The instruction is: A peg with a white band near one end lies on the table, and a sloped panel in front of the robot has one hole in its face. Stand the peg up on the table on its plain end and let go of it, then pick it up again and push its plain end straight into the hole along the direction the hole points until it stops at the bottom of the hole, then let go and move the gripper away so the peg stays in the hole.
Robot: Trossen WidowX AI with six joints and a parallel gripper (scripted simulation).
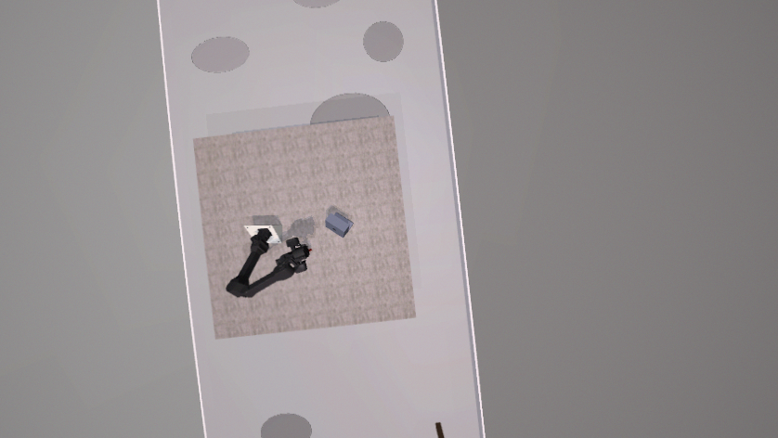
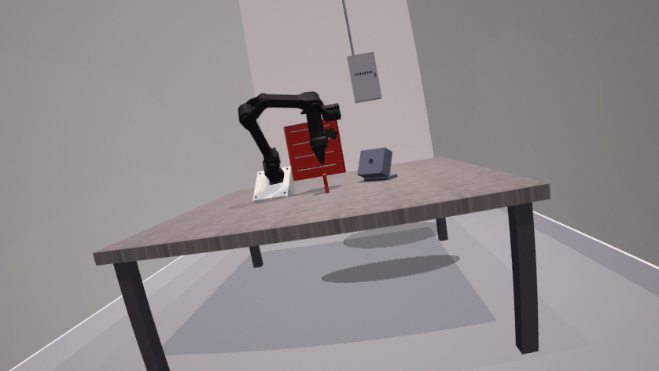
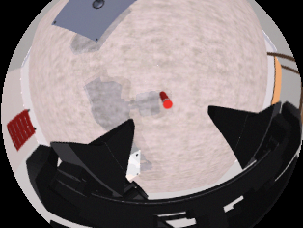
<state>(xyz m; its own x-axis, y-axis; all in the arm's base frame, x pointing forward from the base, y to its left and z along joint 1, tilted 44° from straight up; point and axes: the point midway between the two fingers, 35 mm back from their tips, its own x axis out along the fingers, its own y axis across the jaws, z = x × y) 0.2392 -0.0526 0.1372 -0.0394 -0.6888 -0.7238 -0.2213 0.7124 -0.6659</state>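
The red peg (image 2: 325, 184) (image 3: 166, 100) (image 1: 309, 250) stands upright on the wooden table (image 2: 414, 198) (image 1: 326, 162), free of the gripper. In the wrist view I look down on its top end. My gripper (image 2: 321, 159) (image 3: 172, 115) (image 1: 300, 251) is open and empty. It points down and hangs right above the peg, with a finger on each side and a gap over the peg's top. The grey sloped panel (image 2: 374, 162) (image 1: 338, 223) (image 3: 96, 9) with its round hole (image 2: 370, 161) (image 3: 97, 2) stands to the right of the peg, apart from it.
The arm's white base plate (image 2: 273, 188) (image 1: 252, 231) stands left of the peg. A red slotted board (image 2: 336, 156) (image 3: 20, 127) is behind the arm. A grey box (image 2: 364, 76) hangs on the back wall. Table edges are far from the peg.
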